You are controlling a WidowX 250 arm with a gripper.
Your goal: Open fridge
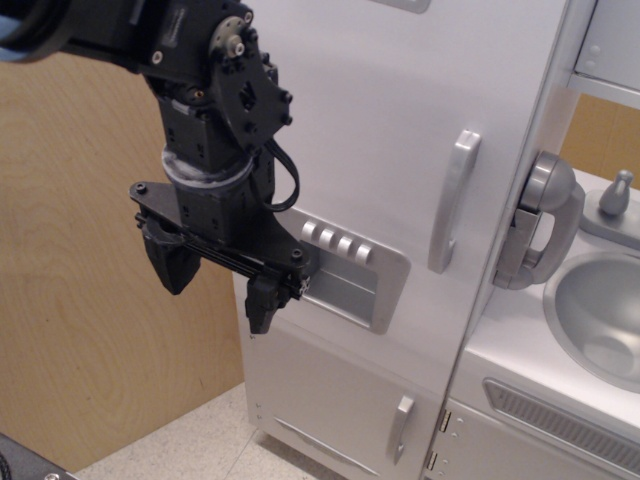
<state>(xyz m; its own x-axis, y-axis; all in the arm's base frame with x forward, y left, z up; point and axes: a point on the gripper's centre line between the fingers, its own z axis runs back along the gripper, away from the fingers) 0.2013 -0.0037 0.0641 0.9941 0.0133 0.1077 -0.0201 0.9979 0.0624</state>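
A black robot arm's tool [218, 285] hung with its two fingers [172, 262] spread apart and empty in front of the left edge of the fridge [400, 150], whose big door was shut. The right finger sat just beside the recessed dispenser panel [352, 280] and its row of four buttons [337, 243]. The door's curved silver handle [452, 200] stood well to the right of the tool, untouched. Below, a smaller lower door [345, 395] with a short handle [400, 427] was also closed. At right, a round sink [598, 315] sat in a low cabinet, with a silver phone-shaped handset [545, 225] mounted beside it. A wood panel [80, 300] backed the scene at left.
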